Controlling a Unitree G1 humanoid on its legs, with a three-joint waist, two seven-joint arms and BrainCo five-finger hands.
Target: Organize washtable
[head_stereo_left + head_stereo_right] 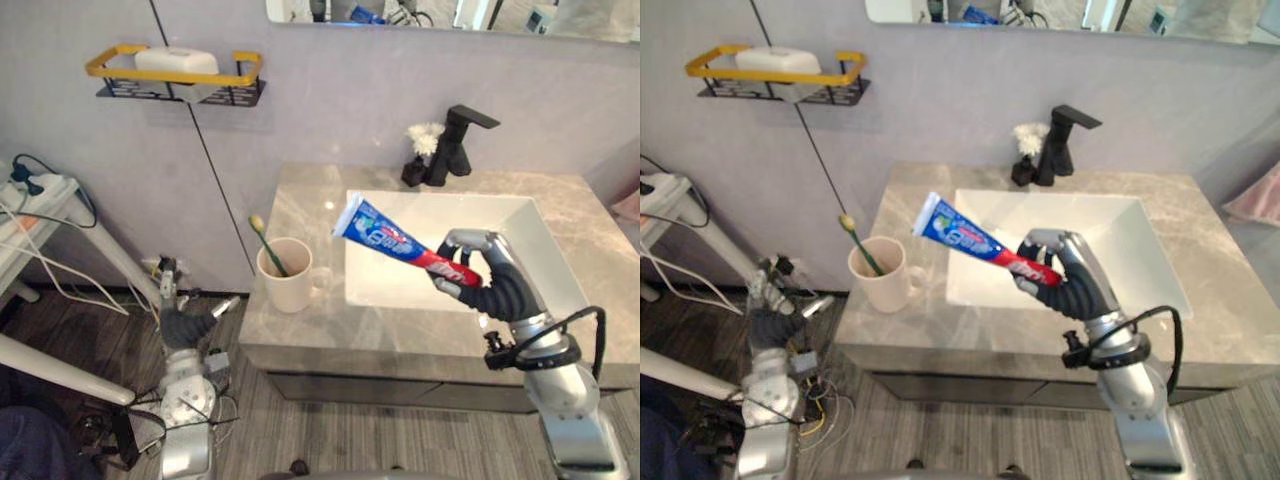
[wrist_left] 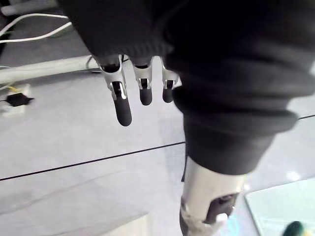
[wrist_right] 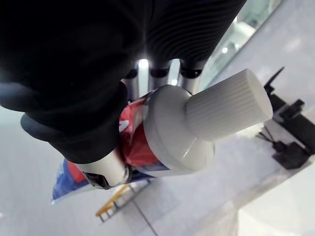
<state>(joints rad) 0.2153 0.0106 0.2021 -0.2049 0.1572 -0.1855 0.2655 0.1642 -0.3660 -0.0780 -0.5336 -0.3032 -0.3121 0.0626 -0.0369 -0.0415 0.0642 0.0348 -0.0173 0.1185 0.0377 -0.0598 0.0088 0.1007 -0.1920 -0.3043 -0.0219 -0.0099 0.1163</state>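
Blue, white and red toothpaste tube [image 1: 400, 243] with a white ribbed screw cap [image 3: 229, 108], held in the air above the front left part of the white rectangular sink basin [image 1: 440, 197], touching nothing but the hand, flat crimped end raised and pointing toward the mug. Clamped round the red cap end by the right hand [image 1: 490, 285], fingers and thumb curled tight on it. Just left of the basin, on the grey marbled stone countertop [image 1: 300, 200], a cream ceramic mug [image 1: 290, 280] with a green toothbrush [image 1: 268, 245] leaning inside. Behind the basin, a black angular faucet [image 1: 455, 145]. Down beside the counter's left end, the left hand [image 1: 185, 325], fingers [image 2: 123, 108] straight and apart, holding nothing. Probably bound for the mug, judging by the tube's aim. Chief risk: with so much tube sticking out beyond the grip, easy to catch the crimped end on the toothbrush or the mug's rim and push the mug over, or toward the counter's nearby left edge. Also possible: too hard a squeeze buckling the soft body, or a slack hold letting the tube slide out and drop into the basin.
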